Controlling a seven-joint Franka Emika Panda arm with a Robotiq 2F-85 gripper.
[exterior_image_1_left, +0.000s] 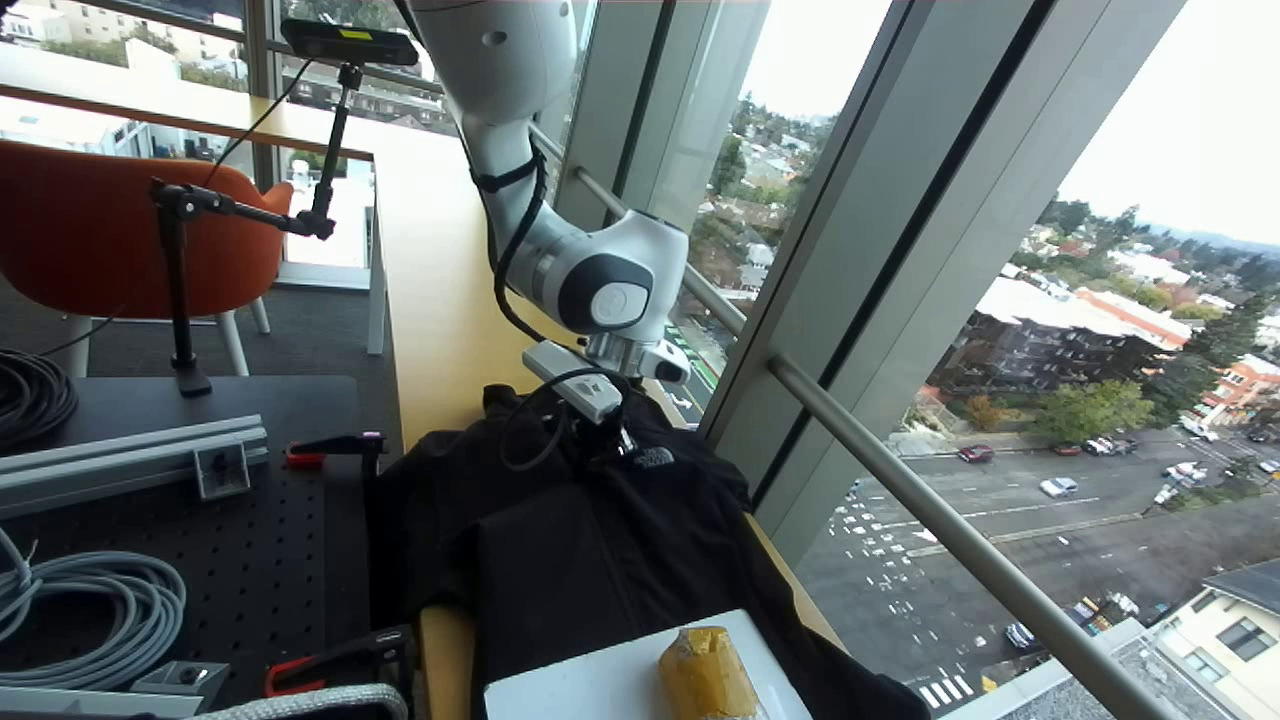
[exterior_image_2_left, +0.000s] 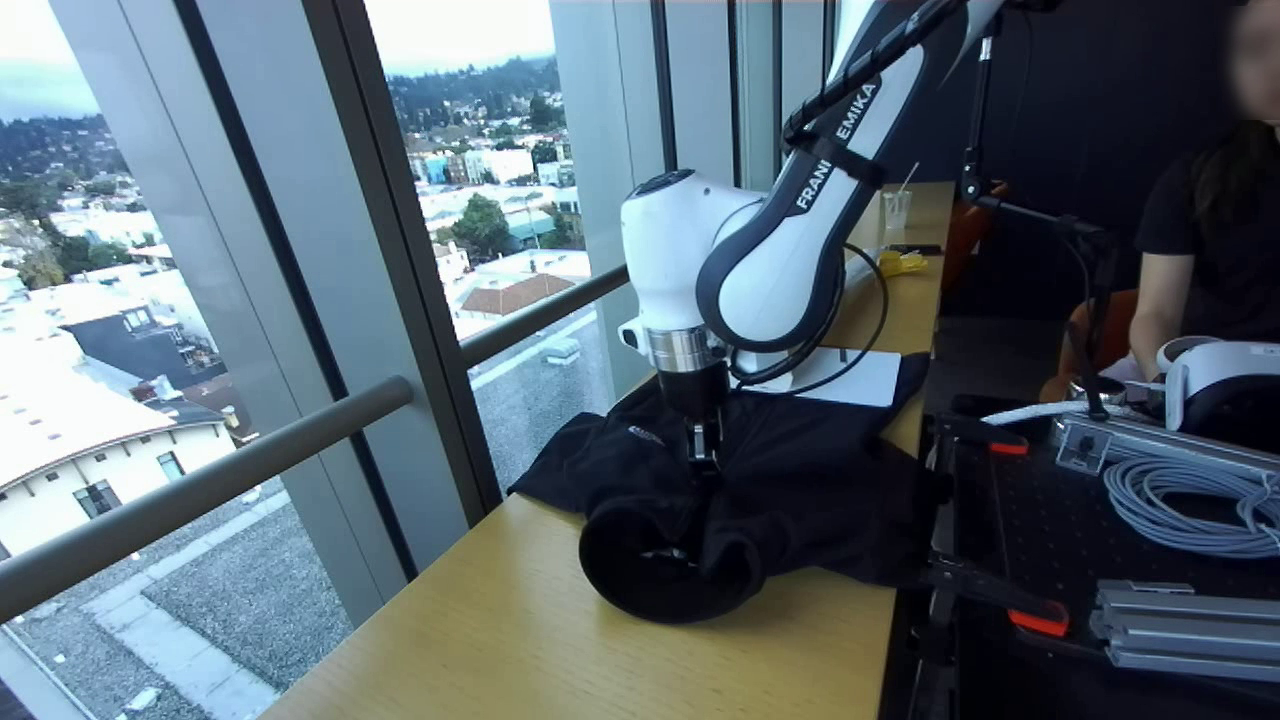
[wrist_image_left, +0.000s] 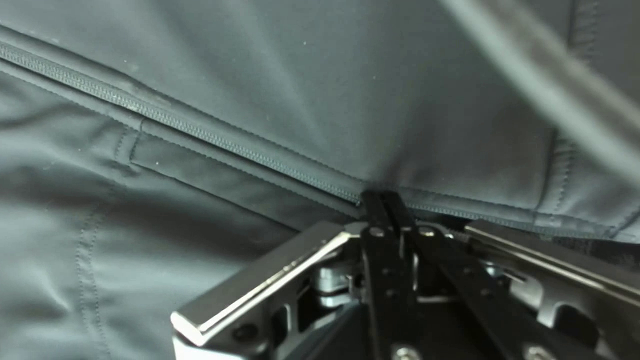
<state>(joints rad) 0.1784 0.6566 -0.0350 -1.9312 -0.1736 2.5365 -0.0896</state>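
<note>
A black jacket (exterior_image_1_left: 590, 570) lies spread on the wooden table and also shows in an exterior view (exterior_image_2_left: 810, 460); its collar (exterior_image_2_left: 670, 590) stands up as a round opening. My gripper (wrist_image_left: 381, 196) points down onto the jacket's front zipper (wrist_image_left: 200, 132). The fingertips are close together with a narrow dark gap between them, touching or just above the zipper. Left of the fingertips the zipper teeth are joined; to the right they part. Any slider or pull is hidden behind the fingertips. The gripper is near the chest logo (exterior_image_1_left: 652, 458) and also shows in an exterior view (exterior_image_2_left: 705, 465).
The narrow wooden table (exterior_image_2_left: 480, 640) runs beside windows with a metal rail (exterior_image_1_left: 960, 540). A white board (exterior_image_1_left: 570, 685) bears a yellow wrapped object (exterior_image_1_left: 708, 675). A black perforated bench (exterior_image_1_left: 250, 570) holds clamps, cables and a camera stand (exterior_image_1_left: 175, 290). A person (exterior_image_2_left: 1190, 250) sits nearby.
</note>
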